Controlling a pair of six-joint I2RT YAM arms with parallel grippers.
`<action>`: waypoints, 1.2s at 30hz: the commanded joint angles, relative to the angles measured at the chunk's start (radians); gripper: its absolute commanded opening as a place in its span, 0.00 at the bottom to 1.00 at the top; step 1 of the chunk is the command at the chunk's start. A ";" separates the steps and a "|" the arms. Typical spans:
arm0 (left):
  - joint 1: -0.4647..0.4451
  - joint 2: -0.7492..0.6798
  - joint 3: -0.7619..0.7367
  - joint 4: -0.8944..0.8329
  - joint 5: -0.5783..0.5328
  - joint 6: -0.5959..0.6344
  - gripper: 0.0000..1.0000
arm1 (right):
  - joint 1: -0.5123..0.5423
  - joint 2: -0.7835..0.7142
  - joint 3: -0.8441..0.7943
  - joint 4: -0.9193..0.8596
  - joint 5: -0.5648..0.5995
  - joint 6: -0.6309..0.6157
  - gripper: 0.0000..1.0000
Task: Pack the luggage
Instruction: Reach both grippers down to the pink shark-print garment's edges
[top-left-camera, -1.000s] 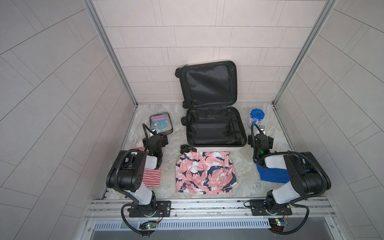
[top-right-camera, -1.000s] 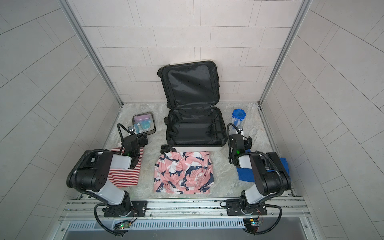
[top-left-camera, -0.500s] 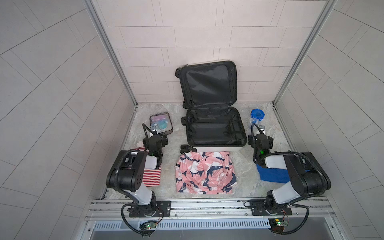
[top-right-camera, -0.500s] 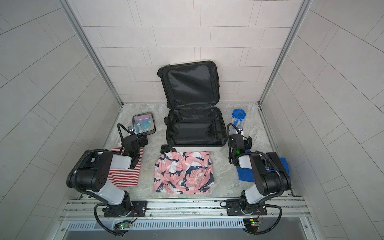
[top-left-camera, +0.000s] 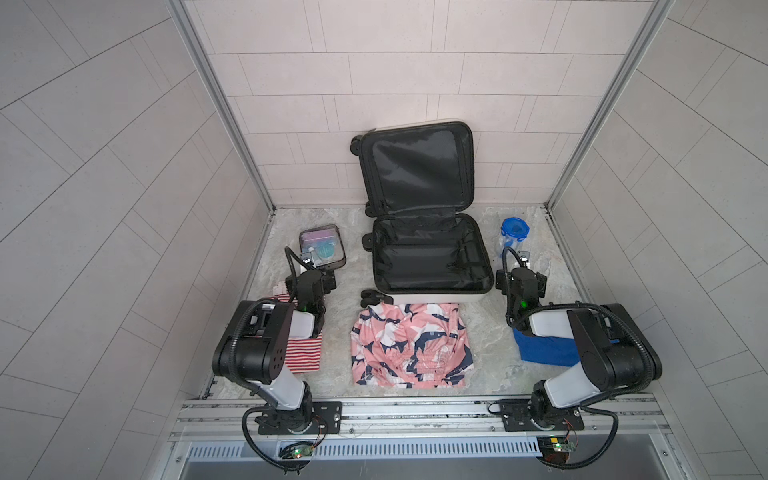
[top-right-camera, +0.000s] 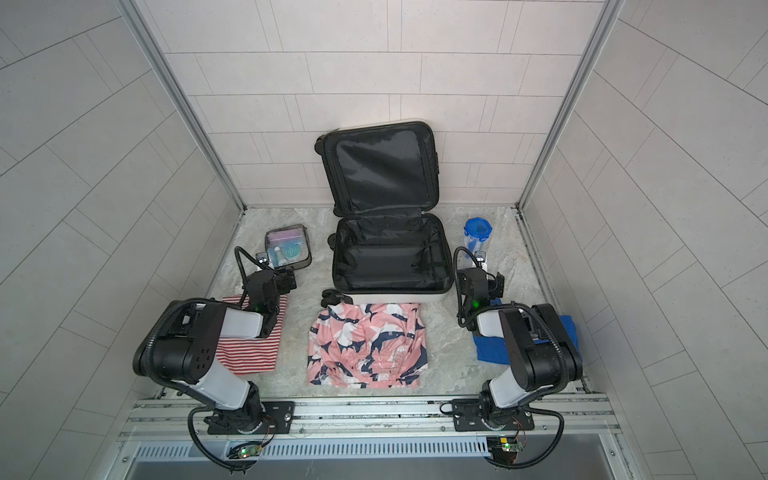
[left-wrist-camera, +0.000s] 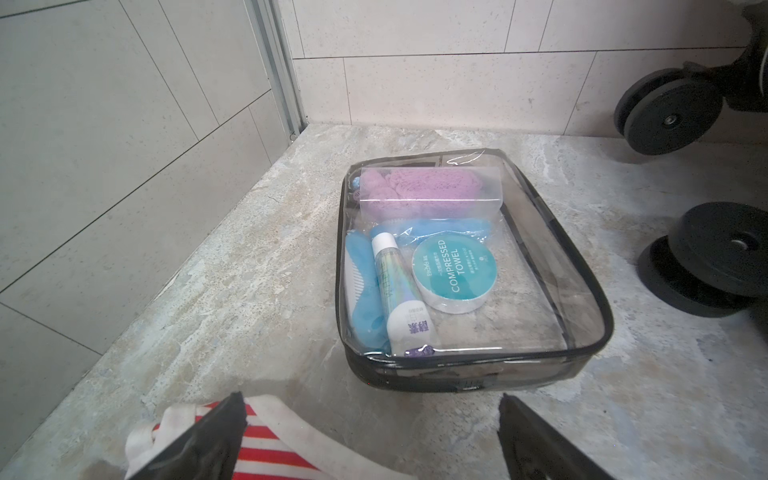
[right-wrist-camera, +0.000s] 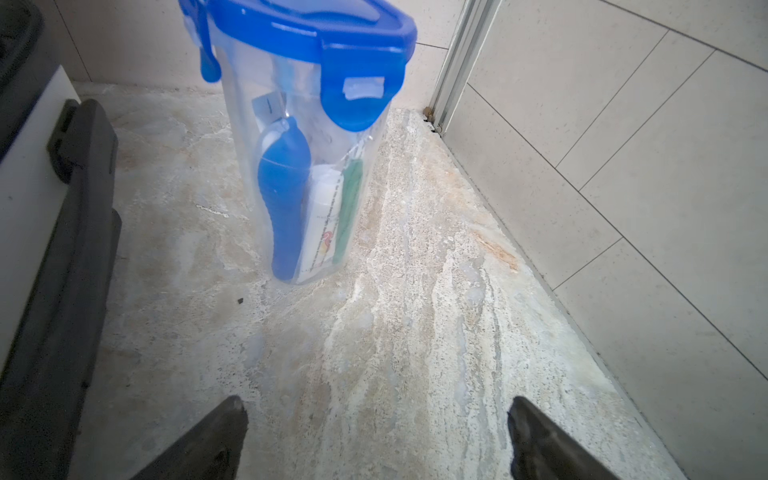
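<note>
white luggage open at rear centre, lid upright, floral garment in front, left gripper wide open, empty, above striped cloth, pouch label readable only from left wrist, right gripper wide open, empty, facing blue-lidded container, contents visible only from right wrist

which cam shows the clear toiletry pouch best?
Left wrist: the clear toiletry pouch is close up, its contents legible. In both top views the pouch is small, left of the luggage. The right wrist view misses it.
</note>
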 joint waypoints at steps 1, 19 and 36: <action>0.003 -0.013 -0.003 0.016 -0.001 0.017 1.00 | 0.003 -0.020 -0.010 0.013 0.019 0.009 1.00; -0.001 -0.397 0.120 -0.420 -0.066 -0.099 1.00 | -0.010 -0.339 0.076 -0.350 0.054 0.090 1.00; 0.015 -0.594 0.457 -1.316 0.467 -0.593 0.88 | -0.054 -0.600 0.404 -1.169 -0.256 0.434 0.95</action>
